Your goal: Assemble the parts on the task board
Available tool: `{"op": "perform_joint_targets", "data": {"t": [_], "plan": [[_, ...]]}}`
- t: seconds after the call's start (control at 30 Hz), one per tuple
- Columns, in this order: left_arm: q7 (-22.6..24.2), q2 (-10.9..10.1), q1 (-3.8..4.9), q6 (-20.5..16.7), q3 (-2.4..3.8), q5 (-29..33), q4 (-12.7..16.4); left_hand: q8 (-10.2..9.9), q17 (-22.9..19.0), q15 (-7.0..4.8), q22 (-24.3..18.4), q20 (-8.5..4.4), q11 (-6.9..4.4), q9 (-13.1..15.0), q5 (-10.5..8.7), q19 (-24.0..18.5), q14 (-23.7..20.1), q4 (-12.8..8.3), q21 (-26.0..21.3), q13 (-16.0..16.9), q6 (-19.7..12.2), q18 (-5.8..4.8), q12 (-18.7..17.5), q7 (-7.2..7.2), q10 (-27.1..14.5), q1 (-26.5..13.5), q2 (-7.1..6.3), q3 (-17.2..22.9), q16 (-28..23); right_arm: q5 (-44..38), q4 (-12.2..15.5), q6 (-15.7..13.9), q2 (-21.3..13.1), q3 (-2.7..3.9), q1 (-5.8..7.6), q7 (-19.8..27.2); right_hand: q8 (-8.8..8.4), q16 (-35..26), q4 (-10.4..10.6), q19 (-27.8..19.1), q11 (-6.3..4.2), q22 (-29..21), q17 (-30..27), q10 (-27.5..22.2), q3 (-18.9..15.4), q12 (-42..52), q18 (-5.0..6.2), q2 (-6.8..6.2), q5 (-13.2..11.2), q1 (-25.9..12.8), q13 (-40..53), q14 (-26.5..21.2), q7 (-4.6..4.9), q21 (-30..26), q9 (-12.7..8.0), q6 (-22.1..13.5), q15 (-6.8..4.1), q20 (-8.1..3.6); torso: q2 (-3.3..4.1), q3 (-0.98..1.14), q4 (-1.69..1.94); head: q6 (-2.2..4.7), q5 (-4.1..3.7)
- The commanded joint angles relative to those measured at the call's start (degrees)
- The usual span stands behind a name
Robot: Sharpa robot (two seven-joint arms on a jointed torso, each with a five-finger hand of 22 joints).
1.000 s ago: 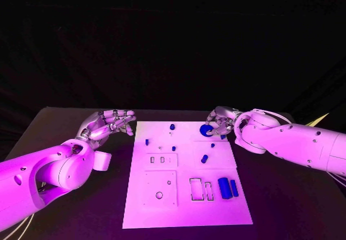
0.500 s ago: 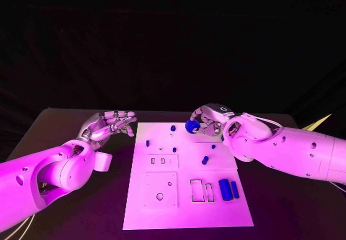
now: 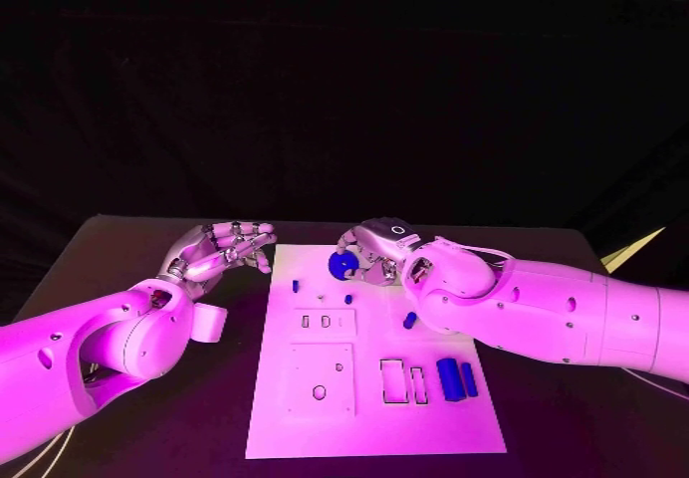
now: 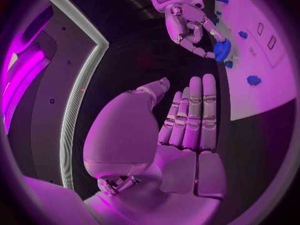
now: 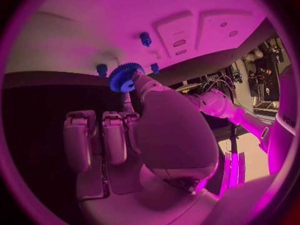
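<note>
- Right hand [image 3: 376,246] now further toward the left hand than 1 s ago, above the far part of the task board [image 3: 372,423].
- Fingertips pinching the blue gear [image 3: 344,265], carried along, lifted off the board, over the small blue pegs [image 3: 347,298].
- Left hand [image 3: 223,250] unmoved beside the board's far left corner, fingers loosely curled, apart, empty.

Light: strong magenta wash over the whole scene; its source cannot be told.
Brightest areas: task board [image 3: 376,398] and the white arms, glossy sheen on their shells.
Dark areas: black backdrop and table [image 3: 129,249], little detail.
Shadows: soft, faint on the board.
Wrist views: fisheye circles, straight edges bent, rims dark.
Focus: near palms slightly soft, perhaps.
</note>
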Motion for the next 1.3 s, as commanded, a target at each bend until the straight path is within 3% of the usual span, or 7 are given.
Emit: {"op": "perform_joint_targets", "data": {"t": [0.03,0.2,0.33,0.53,1.3], "plan": [[0.0,0.2,0.05,0.2,0.04,0.0,0.0,-1.1,1.0,-0.15,1.1,-0.19,-0.14,1.0,0.59,-0.7,-0.5,-0.2,1.2,0.7,-0.6,0.74,-0.5,0.03,-0.6,-1.4,-0.17,2.8,0.9,-0.7,-1.4,0.2,1.2,-0.04,-0.44,-0.7,1.69,0.8,-0.3,5.6,-0.63,15.1,16.0,6.7,4.4,0.9,-1.87,1.27,0.8,-2.0,15.8,5.9,-0.17,1.8,2.0,4.7,-0.78,-0.57,-0.01,0.0,0.12,-0.08,-0.02],[-0.2,0.3,0.05,0.3,0.04,0.0,0.0,-1.1,1.0,-0.15,1.1,-0.19,-0.14,1.0,0.59,-0.7,-0.5,-0.2,1.2,0.7,-0.6,0.74,-0.5,0.03,-0.6,-1.4,-0.17,2.8,0.9,-1.0,-3.5,0.2,3.1,-0.07,-1.26,-1.0,1.67,0.8,-0.4,5.8,-0.64,15.3,16.0,6.7,4.5,0.9,-1.94,1.23,0.8,-2.1,15.8,5.9,-0.17,2.0,2.0,4.7,-0.76,-0.56,0.09,-0.07,0.17,-0.08,0.25],[-0.2,0.3,0.05,0.3,0.04,0.0,0.0,-1.1,1.0,-0.15,1.1,-0.19,-0.14,1.0,0.59,-0.7,-0.5,-0.2,1.2,0.7,-0.6,0.74,-0.5,0.03,-0.6,-1.4,-0.17,2.8,0.9,-1.2,-4.4,0.4,4.0,-0.08,-1.72,-1.1,1.63,0.8,-0.5,5.8,-0.64,15.4,16.0,6.7,4.6,0.9,-1.96,1.17,0.8,-2.2,15.8,5.9,-0.16,2.1,2.0,4.7,-0.73,-0.55,0.11,-0.01,0.06,-0.49,0.46],[-0.2,0.3,0.05,0.3,0.04,0.0,0.0,-1.1,1.0,-0.15,1.1,-0.19,-0.14,1.0,0.59,-0.7,-0.5,-0.2,1.2,0.7,-0.6,0.74,-0.5,0.03,-0.6,-1.4,-0.17,2.8,0.9,-2.1,-5.3,0.7,4.7,-0.08,-2.04,-1.9,1.56,0.8,-0.6,5.9,-0.62,15.5,16.0,6.7,4.8,0.9,-2.0,1.06,0.8,-2.4,15.8,5.9,-0.12,2.2,2.0,4.6,-0.69,-0.53,0.07,0.0,-0.02,-0.52,0.59],[-0.3,0.2,0.05,0.4,0.04,0.0,0.0,-1.2,1.0,-0.13,1.2,-0.16,-0.14,1.0,0.57,-0.8,-0.6,-0.2,1.4,0.8,-0.7,0.75,-0.4,0.02,-0.7,-1.4,-0.15,2.8,1.0,-4.1,-5.8,0.1,4.6,-0.09,-2.13,-4.2,1.44,0.8,-0.9,6.1,-0.54,15.7,16.0,6.7,5.4,0.9,-2.06,0.56,0.7,-3.1,15.8,5.9,-0.03,2.4,1.9,4.6,-0.6,-0.45,0.07,0.1,-0.02,-0.56,0.53]]}}
